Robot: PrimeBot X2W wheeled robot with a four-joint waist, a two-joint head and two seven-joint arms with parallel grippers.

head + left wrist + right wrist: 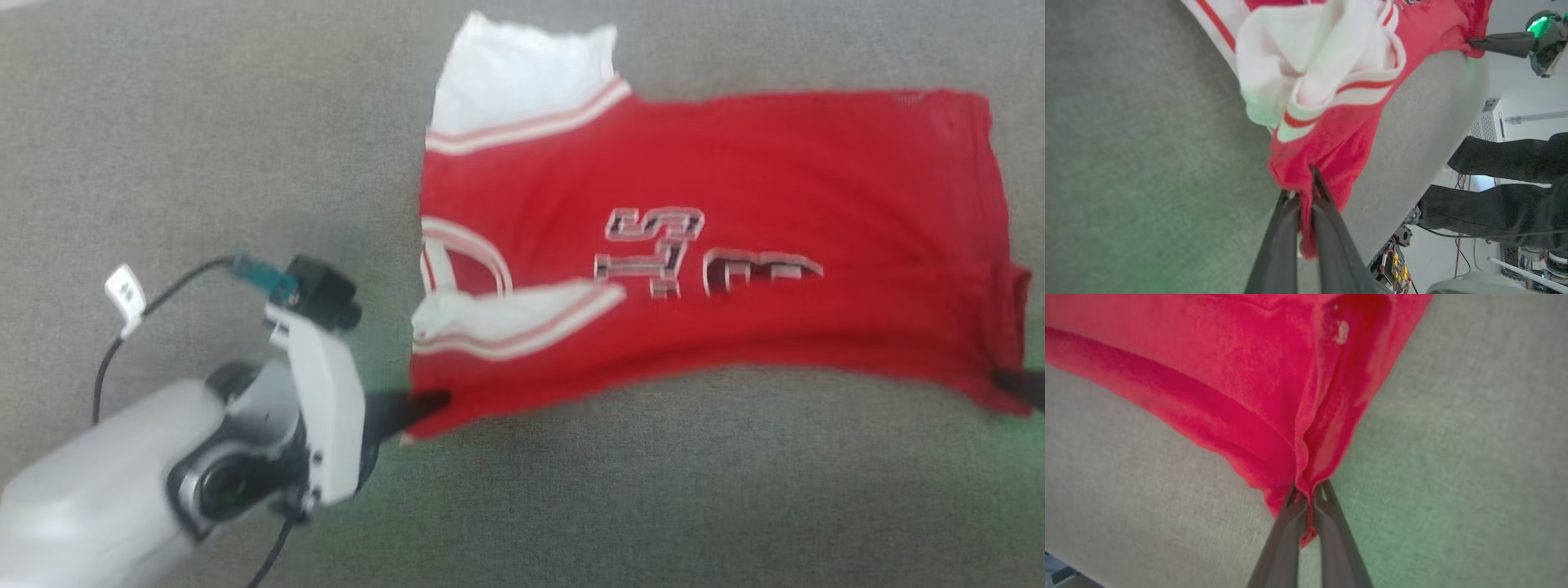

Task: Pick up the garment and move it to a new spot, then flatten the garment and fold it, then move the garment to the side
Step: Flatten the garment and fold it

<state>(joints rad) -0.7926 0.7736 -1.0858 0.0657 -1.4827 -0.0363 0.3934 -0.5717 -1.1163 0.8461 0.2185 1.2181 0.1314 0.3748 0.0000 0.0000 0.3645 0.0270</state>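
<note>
The garment (735, 204), a red jersey with white panels, striped trim and dark numerals, lies spread sideways across a grey fabric surface (204, 122). My left gripper (433, 402) is shut on its near-left corner; the left wrist view shows red cloth (1327, 139) pinched between the dark fingers (1327, 228). My right gripper (1000, 380) is shut on the near-right corner at the frame's edge. In the right wrist view its fingers (1331, 531) pinch a fold of red fabric (1249, 375). The near edge of the garment hangs slightly lifted between the two grips.
The grey surface's edge (1412, 163) curves past in the left wrist view. Beyond it are a person's dark-trousered legs (1502, 204), cables and electronics (1392, 265) on a pale floor. The other arm's fingers (1498, 43) show at top right there.
</note>
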